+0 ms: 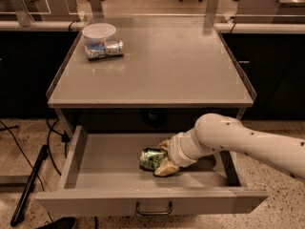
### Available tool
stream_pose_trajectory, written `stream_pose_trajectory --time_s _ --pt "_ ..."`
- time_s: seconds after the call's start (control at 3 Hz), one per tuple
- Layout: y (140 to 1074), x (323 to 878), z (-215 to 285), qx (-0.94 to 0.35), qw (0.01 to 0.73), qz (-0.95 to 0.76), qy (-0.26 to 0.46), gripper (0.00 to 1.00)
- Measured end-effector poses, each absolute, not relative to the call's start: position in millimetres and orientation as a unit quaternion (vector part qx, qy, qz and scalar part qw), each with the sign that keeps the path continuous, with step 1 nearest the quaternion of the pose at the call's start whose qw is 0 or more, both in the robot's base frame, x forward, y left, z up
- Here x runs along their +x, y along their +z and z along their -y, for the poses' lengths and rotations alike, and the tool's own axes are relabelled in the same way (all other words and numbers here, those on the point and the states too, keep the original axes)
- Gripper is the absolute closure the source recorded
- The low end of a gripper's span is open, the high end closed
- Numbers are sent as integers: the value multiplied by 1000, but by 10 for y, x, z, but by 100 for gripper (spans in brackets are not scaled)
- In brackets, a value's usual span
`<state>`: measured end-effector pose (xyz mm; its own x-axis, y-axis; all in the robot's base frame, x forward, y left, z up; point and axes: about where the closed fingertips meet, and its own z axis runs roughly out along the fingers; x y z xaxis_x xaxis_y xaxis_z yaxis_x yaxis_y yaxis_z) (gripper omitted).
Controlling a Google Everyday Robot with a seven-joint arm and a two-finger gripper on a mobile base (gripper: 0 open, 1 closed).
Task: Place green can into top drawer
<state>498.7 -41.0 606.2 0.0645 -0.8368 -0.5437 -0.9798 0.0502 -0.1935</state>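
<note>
The top drawer stands pulled open under the grey cabinet top, its front panel with a small dark handle at the bottom of the view. The green can lies on its side on the drawer floor, near the middle. My gripper reaches in from the right, and its tan fingers sit around the can's right end.
On the cabinet top at the back left are a white bowl and a blue-and-silver can lying on its side. Dark cabinets stand on both sides. A black rod and cables lie on the floor at the left.
</note>
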Motion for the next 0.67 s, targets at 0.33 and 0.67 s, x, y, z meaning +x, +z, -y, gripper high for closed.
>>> stream_pose_trajectory --time_s 0.33,0.67 --pt "6062 4986 410 -677 273 -671 131 0" --pt "6062 4986 410 -677 273 -671 131 0"
